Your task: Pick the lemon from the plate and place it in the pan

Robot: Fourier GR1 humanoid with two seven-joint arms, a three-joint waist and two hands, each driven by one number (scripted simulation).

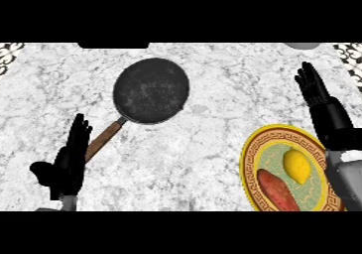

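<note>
A yellow lemon [297,165] lies on the ornate plate [251,149] with a gold and red rim at the lower right. Beside it on the same plate rests a reddish sweet potato [276,188]. The dark round pan [151,90] sits upper centre-left, its brown wooden handle [104,140] running down-left. My right hand [317,97] is open with straight fingers pointing away, above and to the right of the plate, clear of the lemon. My left hand [70,159] rests open at the lower left, fingers up, just left of the pan's handle.
The counter is white-grey marble [212,134]. Patterned tile shows at the top corners [6,52]. A dark edge [114,45] and a pale object [304,45] sit along the far side.
</note>
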